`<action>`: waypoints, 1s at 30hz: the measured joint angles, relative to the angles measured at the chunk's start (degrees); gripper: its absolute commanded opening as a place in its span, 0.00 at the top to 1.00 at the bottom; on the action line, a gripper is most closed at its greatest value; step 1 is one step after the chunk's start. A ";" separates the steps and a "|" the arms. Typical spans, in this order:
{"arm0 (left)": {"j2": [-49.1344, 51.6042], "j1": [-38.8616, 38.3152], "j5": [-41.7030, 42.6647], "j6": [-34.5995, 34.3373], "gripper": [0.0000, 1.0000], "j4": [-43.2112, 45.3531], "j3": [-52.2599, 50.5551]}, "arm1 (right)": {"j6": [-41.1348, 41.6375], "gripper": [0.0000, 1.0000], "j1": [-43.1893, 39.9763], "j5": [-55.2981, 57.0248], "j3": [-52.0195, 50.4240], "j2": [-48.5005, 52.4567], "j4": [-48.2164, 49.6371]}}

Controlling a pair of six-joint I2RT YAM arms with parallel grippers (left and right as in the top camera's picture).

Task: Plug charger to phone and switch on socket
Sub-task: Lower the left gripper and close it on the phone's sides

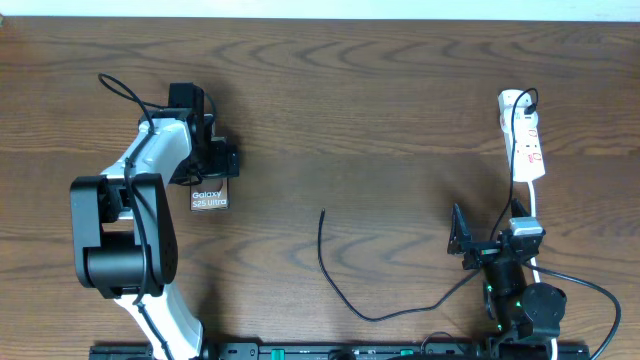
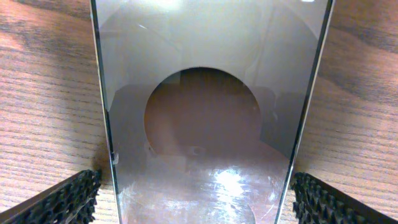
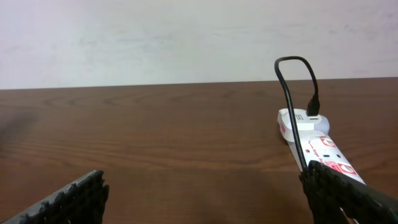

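Phone point(image 1: 210, 197): a slim, dark brownish, shiny rectangle with white letters. It lies flat on the left side of the brown wooden table point(image 1: 350, 90).
Left gripper point(image 2: 196, 182): spread wide, right over the phone, with one black bumpy finger beside each long edge. It is not squeezing the phone.
Charger point(image 1: 321, 240): a long thin black cable. Its small plug point(image 1: 323, 213) lies loose near the middle of the table, well apart from the phone. The cable loops toward the near edge, then runs right and far to the socket.
Socket point(image 1: 527, 150): a long narrow white power strip with red marks, on the far right. The other end of the charger is plugged into its far end.
Right gripper point(image 1: 488, 226): spread wide, holding nothing, just by the near end of the socket.
How the phone may handle: probably light, but smooth, slippery and easy to crack. Best to hold it gently by the two long edges, not by the glass face.
How the charger may handle: probably very light and floppy. Best to pinch it just behind the small plug, so the tip does not bend away.
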 measured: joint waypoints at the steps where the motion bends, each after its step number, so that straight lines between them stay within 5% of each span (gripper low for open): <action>1: 0.00 0.00 0.00 0.00 0.02 0.04 0.00 | -0.02 0.01 0.00 0.00 0.00 0.00 0.00; 30: 0.59 0.00 -0.20 0.00 0.02 0.83 0.00 | -0.02 0.01 0.00 0.00 0.00 0.00 0.00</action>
